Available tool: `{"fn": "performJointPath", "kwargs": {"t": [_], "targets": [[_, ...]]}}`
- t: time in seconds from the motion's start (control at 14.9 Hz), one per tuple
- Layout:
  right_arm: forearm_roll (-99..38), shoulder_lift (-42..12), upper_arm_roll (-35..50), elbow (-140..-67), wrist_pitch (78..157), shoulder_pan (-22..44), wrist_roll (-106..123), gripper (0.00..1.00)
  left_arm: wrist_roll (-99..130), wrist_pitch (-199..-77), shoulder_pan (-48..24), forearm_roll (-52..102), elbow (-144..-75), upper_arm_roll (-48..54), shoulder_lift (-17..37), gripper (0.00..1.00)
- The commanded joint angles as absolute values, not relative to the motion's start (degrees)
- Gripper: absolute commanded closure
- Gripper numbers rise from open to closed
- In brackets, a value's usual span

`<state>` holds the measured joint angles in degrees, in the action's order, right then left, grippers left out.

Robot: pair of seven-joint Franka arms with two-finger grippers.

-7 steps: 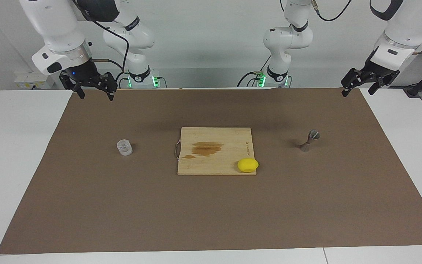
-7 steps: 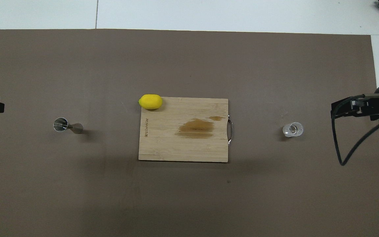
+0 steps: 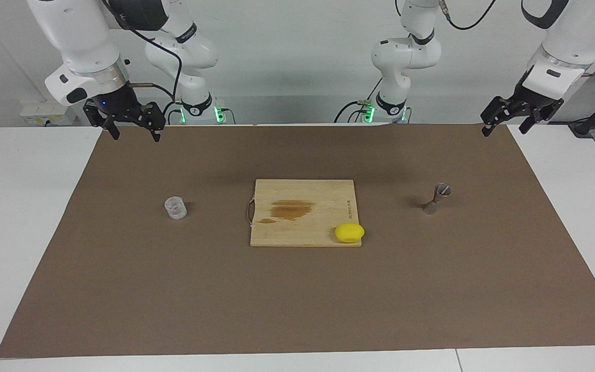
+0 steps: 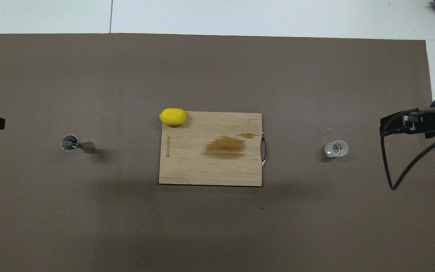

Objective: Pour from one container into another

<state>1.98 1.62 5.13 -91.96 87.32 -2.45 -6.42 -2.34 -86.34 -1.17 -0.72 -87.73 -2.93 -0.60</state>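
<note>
The right gripper (image 3: 132, 132) hangs in the air over the brown mat (image 3: 297, 299) at the right arm's end of the table, about midway between the robots' edge and the opposite one. Its two fingers point down and stand spread apart with nothing between them.

Below it and about as far from the robots, the glass cup (image 3: 175, 208) stands upright on the mat, well apart from that gripper (from above it shows as a small clear ring (image 4: 336, 148) with nothing touching it).

In the middle of the mat lies a wooden cutting board (image 3: 302, 196), flat, with a metal handle (image 3: 249, 212) on the edge that faces the glass cup and a darker brown stain (image 3: 291, 208) on its surface. A lemon (image 3: 349, 232) sits on the board's corner that is farther from the robots and toward the left arm's end, overhanging the edge a little.

Next comes the metal jigger (image 3: 436, 199), standing on the mat on one of its cones, well apart from the board and about as far from the robots as the glass cup.

The left gripper (image 3: 504, 124) hangs over the mat at the left arm's end, about midway between the robots' edge and the opposite one, its fingers also spread and holding nothing. It is well apart from the jigger.
</note>
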Motion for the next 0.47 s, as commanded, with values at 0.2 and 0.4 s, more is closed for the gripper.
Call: {"fn": "performJointPath", "kwargs": {"t": [0.2, 0.4], "targets": [[2.1, 1.3, 5.3, -91.4, 86.5, -2.9, -5.3, 0.0, -1.0, -86.5, -1.8, -0.2, -87.0, -3.5, -0.5, 0.0], [2.1, 1.3, 5.3, -91.4, 86.5, -2.9, -5.3, 0.0, -0.9, -86.5, -1.8, -0.2, -87.0, -3.5, -0.5, 0.0]]}}
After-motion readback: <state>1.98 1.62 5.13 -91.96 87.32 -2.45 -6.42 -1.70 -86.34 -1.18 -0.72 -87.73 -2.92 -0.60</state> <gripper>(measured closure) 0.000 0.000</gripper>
